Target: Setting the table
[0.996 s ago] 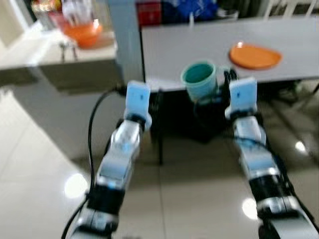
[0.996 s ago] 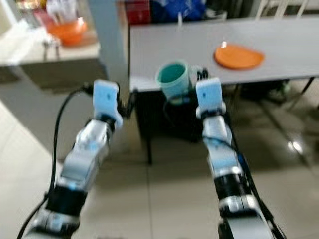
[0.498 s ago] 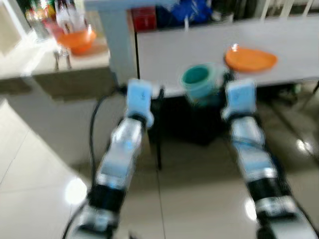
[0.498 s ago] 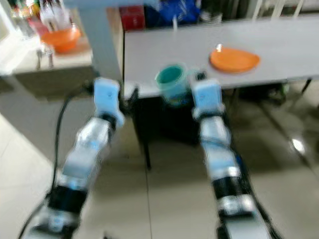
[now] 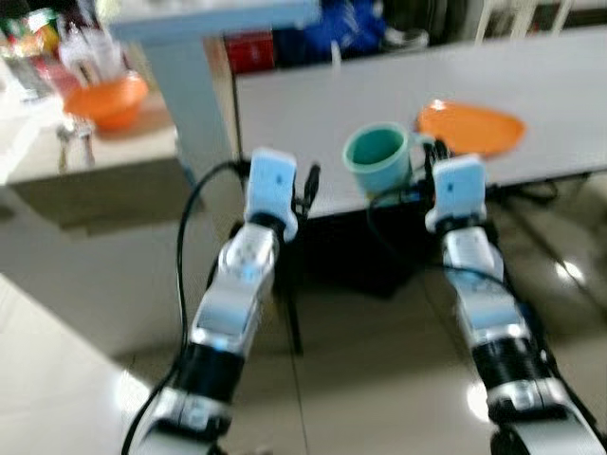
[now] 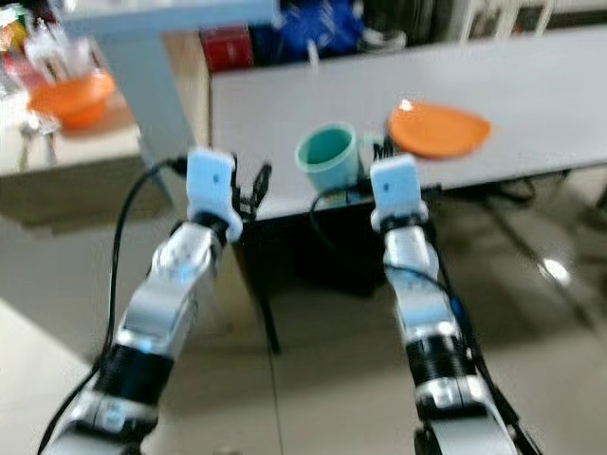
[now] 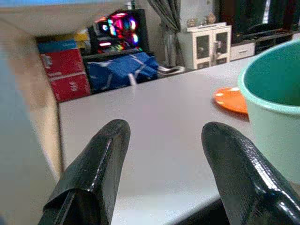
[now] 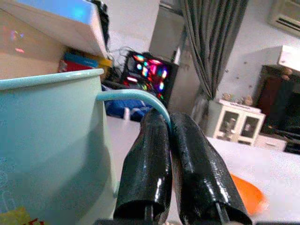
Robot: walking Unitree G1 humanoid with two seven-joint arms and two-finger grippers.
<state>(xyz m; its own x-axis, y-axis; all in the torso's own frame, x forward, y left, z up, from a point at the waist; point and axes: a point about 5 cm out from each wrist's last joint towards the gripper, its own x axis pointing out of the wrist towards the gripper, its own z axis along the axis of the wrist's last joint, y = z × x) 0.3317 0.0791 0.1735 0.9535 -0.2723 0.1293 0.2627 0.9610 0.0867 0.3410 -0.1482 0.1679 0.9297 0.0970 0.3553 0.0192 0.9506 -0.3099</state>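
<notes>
Right wrist view: the right gripper (image 8: 169, 126) has its two glossy black fingers pressed together on the thin curved handle of a teal mug (image 8: 51, 145); the mug's wall is smooth and pale, with a small yellow mark low on it that is cut off by the picture's edge and cannot be read; an orange plate (image 8: 246, 192) lies beyond the fingers, partly hidden behind them.

In the head views the mug (image 5: 377, 161) is round and open-mouthed, held upright in the air at the near edge of a long grey table (image 5: 313, 104), its lower part in view, crossed only by a black cable and part of the black gripper; the plate (image 5: 471, 127), flat and glossy orange, rests on the table just beyond the mug and to its right; both views are soft with blur, so fine detail is lost.

The left gripper (image 7: 161, 154) is released, its thick, faintly pebbled fingers spread wide apart with nothing between them, near the table's front edge; the mug's rim shows beside one finger, cut off at the picture's side.

To the left, an orange bowl (image 5: 106, 100) sits on a pale counter (image 5: 85, 161); the items around it are too blurred to tell.
</notes>
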